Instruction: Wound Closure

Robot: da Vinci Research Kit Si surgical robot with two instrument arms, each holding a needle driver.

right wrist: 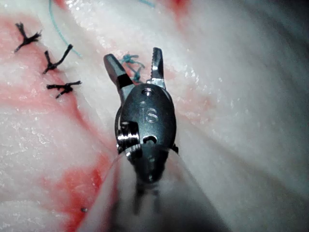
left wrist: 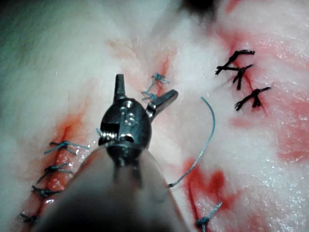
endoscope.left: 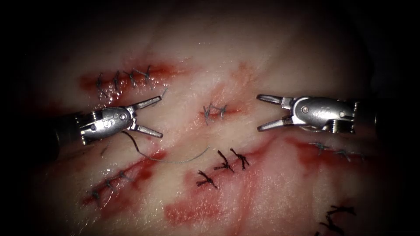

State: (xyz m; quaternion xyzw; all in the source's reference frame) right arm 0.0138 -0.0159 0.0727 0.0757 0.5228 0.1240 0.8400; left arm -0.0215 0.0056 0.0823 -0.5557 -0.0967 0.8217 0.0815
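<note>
Two needle drivers hover over the tissue (endoscope.left: 271,57), facing each other across a small stitched cut (endoscope.left: 214,111) at the centre of the endoscope view. The left claw (endoscope.left: 155,117) comes in from the left with its jaws spread wide and nothing between them; the left wrist view shows the same tool (left wrist: 145,94) gaping above the pale surface. The right claw (endoscope.left: 261,113) enters from the right, its jaws likewise parted and empty, and the right wrist view shows its toothed fingers (right wrist: 157,63) standing apart just over the small knotted stitches. A thin curved strand, which may be the needle with its thread (endoscope.left: 170,158) though the view is too dim to tell metal from suture, lies loose on the tissue below and to the left of the central cut, arcing from beneath the left tool toward the middle, held by neither arm. Three dark stitches (endoscope.left: 225,166) sit in a row just right of that strand's end, amid red fluid (endoscope.left: 192,212) smeared across the lower tissue. Other sutured cuts run at upper left (endoscope.left: 124,79), lower left (endoscope.left: 109,183) and at right (endoscope.left: 337,150).
</note>
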